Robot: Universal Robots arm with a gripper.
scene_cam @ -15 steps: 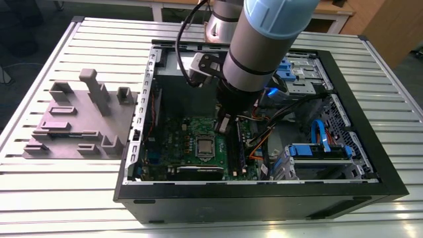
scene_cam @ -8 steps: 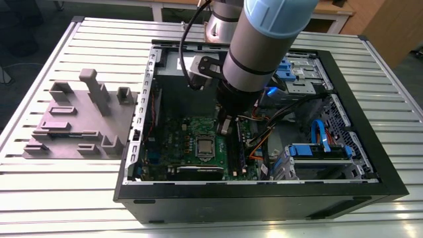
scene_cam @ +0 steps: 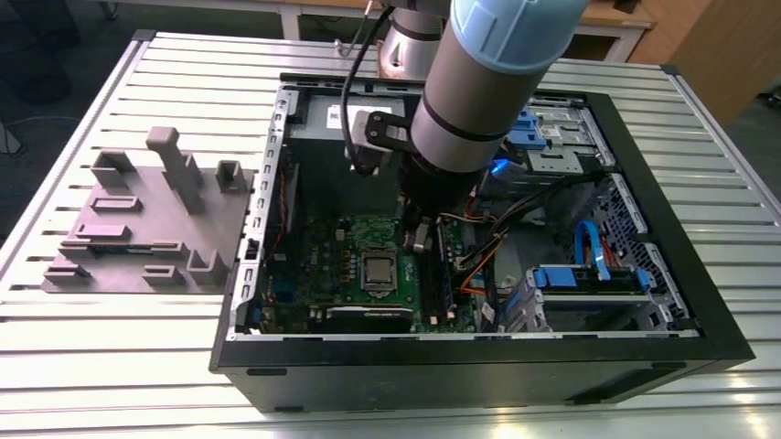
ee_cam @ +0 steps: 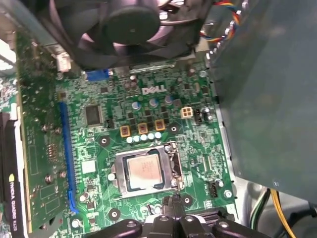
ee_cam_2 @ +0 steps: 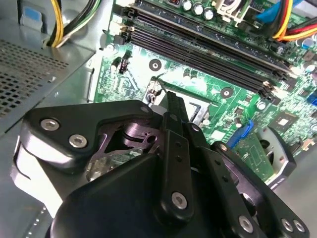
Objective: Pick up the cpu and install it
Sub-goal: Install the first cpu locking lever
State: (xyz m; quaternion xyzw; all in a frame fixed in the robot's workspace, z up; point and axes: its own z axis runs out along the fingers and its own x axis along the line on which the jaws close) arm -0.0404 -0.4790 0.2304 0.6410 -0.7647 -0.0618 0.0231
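The cpu point(scene_cam: 379, 271) point(ee_cam: 143, 171), a small silver-topped square, lies flat in its socket on the green motherboard point(scene_cam: 324, 261) point(ee_cam: 94, 144) inside the open computer case. A metal frame surrounds it. My gripper point(scene_cam: 419, 240) point(ee_cam: 173, 203) hangs just above the board, beside the socket on the memory-slot side. Its fingers point(ee_cam_2: 174, 111) are shut together with nothing between them. In the second wrist view the fingers cover much of the socket.
The black case wall point(scene_cam: 488, 352) rings the board. A cooling fan point(ee_cam: 129, 25), a graphics card point(ee_cam: 10, 173), black memory slots point(ee_cam_2: 208, 54), loose cables point(scene_cam: 488, 247) and blue drive bays point(scene_cam: 586, 274) crowd the inside. A grey fixture block point(scene_cam: 146, 219) stands on the slatted table at the exterior view's left.
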